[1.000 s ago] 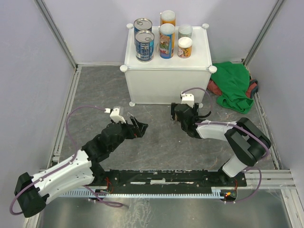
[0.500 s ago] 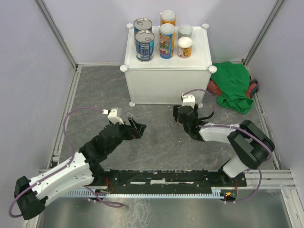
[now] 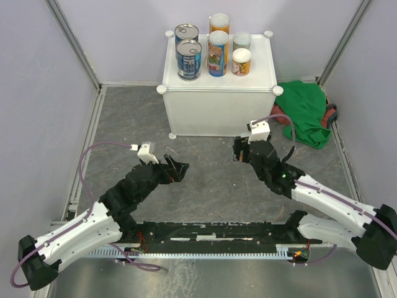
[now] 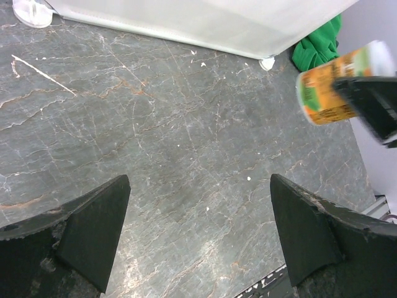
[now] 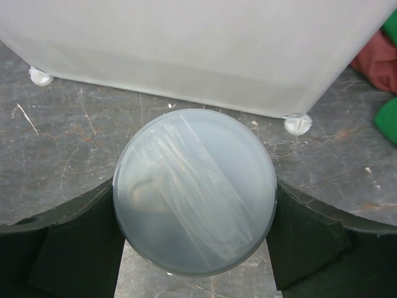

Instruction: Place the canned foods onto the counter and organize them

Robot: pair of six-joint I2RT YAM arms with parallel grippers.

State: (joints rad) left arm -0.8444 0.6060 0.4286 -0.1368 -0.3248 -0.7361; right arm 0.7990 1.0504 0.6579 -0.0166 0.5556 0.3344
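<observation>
Can [image 5: 194, 191] gripped, right end effector [image 3: 242, 151] (stretched forward)

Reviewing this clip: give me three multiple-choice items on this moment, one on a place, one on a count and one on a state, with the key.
1. Where is the green cloth?
A. on the counter
B. in a gripper
C. on the floor, right of the counter

2. How many cans stand on the counter?
A. four
B. six
C. eight

3. The left gripper is:
A. open and empty
B. shut on a can
C. shut on the cloth

Key:
1 C: the top view shows it crumpled by the counter's right side.
2 B: two blue ones and four others stand there.
3 A: its wrist view shows spread fingers with only floor between.
</observation>
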